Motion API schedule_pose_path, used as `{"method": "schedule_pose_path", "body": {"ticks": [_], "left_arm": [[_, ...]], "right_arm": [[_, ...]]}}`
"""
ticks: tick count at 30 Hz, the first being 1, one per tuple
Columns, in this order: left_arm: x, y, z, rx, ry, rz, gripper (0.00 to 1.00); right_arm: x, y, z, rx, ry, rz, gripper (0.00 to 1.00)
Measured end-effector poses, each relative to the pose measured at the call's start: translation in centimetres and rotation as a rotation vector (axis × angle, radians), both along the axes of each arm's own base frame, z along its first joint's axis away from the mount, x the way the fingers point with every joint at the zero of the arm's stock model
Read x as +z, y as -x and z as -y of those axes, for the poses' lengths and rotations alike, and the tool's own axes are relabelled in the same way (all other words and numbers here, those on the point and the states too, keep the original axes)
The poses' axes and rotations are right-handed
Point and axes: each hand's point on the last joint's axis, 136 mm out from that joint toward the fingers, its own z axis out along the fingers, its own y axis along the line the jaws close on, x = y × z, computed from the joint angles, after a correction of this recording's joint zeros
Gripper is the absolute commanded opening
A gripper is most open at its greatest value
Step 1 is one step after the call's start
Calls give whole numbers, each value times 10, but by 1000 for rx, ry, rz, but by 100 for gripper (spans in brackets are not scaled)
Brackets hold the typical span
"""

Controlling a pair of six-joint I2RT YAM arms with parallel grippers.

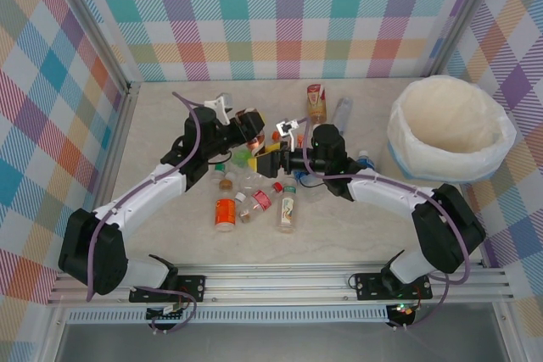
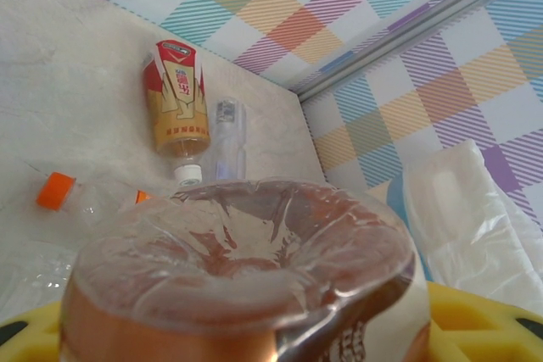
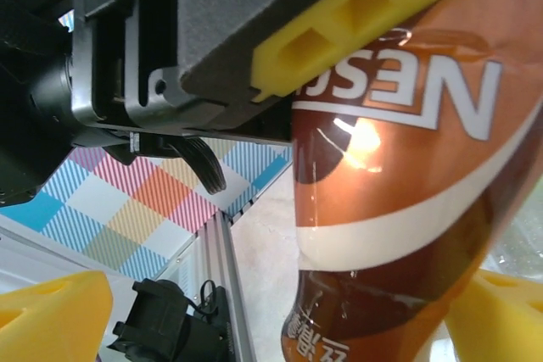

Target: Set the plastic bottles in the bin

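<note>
the left end effector [image 2: 246, 332] was clamped on a brown-labelled bottle [image 2: 246, 252], and its yellow pads [image 2: 479, 320] were cut off at the bottom edge of the left wrist view. in the right wrist view, the right end effector [image 3: 271, 320] was spread open around the same bottle. one yellow finger [image 3: 51, 315] stood clear of it. the other was half hidden behind it, so contact there could not be told. from above, both arms covered that bottle, which sat left of the bin [image 1: 407, 146] and well apart from it. more plastic bottles [image 1: 225, 212] lay on the surface [image 1: 365, 226] beneath the arms, partly hidden. a tan-and-red bottle [image 1: 316, 102] and a clear one [image 1: 342, 113] lay farther back.
</note>
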Motion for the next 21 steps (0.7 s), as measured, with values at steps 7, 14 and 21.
{"method": "schedule_pose_path", "body": {"ticks": [7, 14, 21], "left_arm": [[8, -2, 4, -4, 51, 8, 57], [1, -6, 7, 3, 75, -20, 87], [4, -3, 2, 16, 61, -6, 100]], "right_arm": [[-13, -4, 1, -22, 34, -28, 60], [-22, -11, 3, -62, 55, -23, 42], [-28, -19, 16, -148, 139, 16, 38]]}}
